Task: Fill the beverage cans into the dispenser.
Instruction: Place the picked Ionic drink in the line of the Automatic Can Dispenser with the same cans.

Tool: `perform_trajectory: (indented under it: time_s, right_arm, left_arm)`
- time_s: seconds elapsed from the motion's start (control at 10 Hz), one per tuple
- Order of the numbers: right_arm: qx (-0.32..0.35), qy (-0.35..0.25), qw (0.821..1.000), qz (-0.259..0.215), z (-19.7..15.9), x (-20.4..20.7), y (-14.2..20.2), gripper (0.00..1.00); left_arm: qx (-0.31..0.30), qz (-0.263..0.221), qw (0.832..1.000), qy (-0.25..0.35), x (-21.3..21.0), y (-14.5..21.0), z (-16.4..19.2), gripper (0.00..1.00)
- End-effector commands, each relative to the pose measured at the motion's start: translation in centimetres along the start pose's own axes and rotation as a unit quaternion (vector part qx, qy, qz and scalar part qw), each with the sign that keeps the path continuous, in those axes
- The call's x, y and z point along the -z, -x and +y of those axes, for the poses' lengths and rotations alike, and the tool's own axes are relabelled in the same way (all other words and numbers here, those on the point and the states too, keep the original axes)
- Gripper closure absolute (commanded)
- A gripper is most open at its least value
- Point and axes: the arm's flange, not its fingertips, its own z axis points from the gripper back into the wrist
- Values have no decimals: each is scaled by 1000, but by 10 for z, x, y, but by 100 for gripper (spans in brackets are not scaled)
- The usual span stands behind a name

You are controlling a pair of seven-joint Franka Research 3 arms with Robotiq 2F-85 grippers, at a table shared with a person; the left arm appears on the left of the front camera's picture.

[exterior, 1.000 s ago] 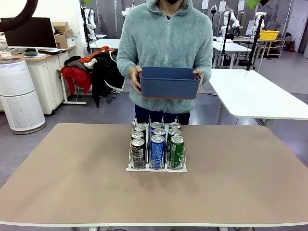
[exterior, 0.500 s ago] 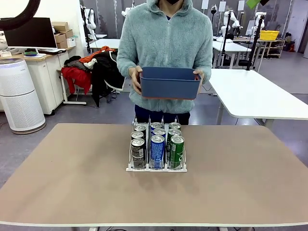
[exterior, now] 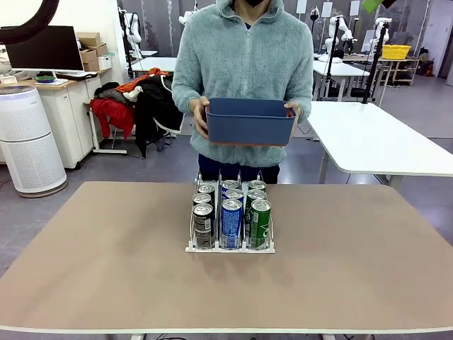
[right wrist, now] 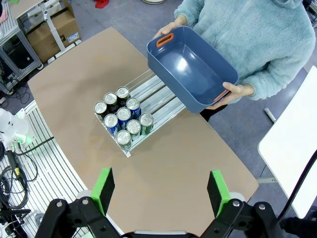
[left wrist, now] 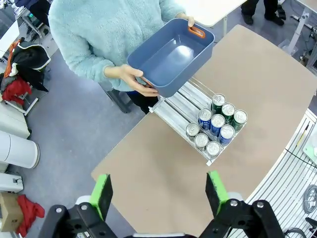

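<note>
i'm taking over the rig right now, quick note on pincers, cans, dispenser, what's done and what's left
Left pincer: open, holding nothing, high above the table.
Right pincer: open, holding nothing, also high above the table.
Dispenser: mid-table, with nine cans standing at its front end; the rear of the lanes is free.
Bin: dark blue, looks empty from above, held by the person's hands beyond the far table edge.
Done: every can visible is in the dispenser.
Left: apparently nothing to load.
</note>
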Motion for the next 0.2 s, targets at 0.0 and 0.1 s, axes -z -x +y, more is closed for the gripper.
perform_trajectory:
  time_s: [0.0,0.1]
  right_arm:
    - [1,0,1000,1,0,1,0,0]
    - [1,0,1000,1,0,1,0,0]
  left_arm:
    - [2,8,1000,-2,-2,1,1,0]
    - [2,8,1000,-2,-2,1,1,0]
